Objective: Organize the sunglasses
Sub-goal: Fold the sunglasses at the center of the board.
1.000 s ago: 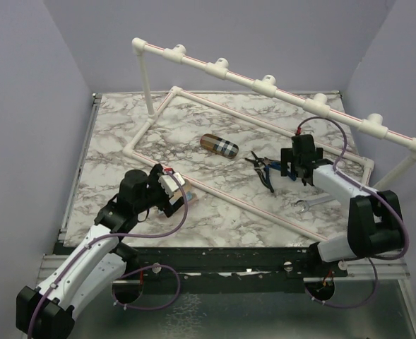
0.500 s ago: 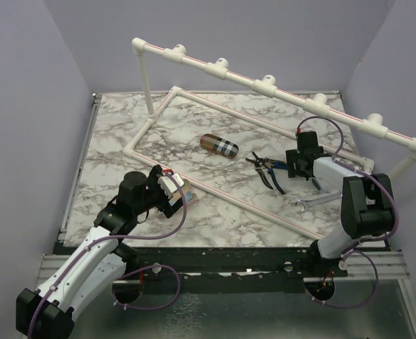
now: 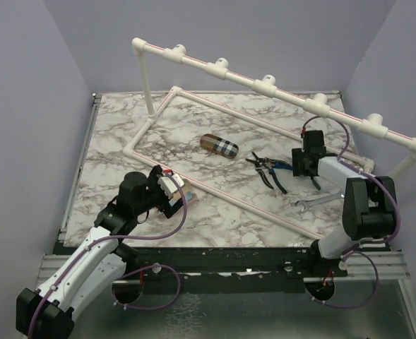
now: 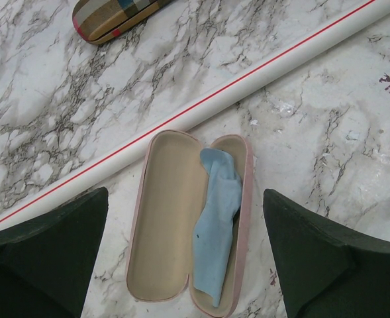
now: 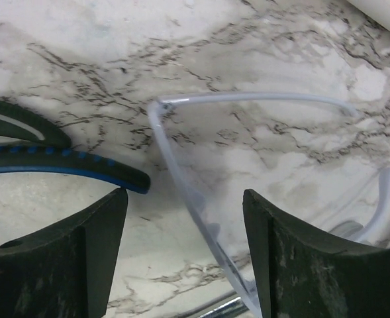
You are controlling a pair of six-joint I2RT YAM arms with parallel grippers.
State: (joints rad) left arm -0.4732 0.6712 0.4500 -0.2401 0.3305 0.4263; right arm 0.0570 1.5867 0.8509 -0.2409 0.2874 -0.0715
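Marble table (image 5: pixel 82 79) carries the pale-blue sunglasses (image 5: pixel 188 195) under our right tool (image 5: pixel 183 212), which stands apart. Our left tool (image 4: pixel 185 205), also apart, hangs over an open pink case (image 4: pixel 161 225) with blue cloth (image 4: pixel 214 225).

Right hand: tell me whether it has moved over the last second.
Yes. The right hand has shifted to the right and slightly toward the back of the table, away from the pliers.

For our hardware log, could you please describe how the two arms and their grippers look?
The left arm and right arm have white shells with black joints; a thin purple cable loops along each. The fingers are matte black wedges.
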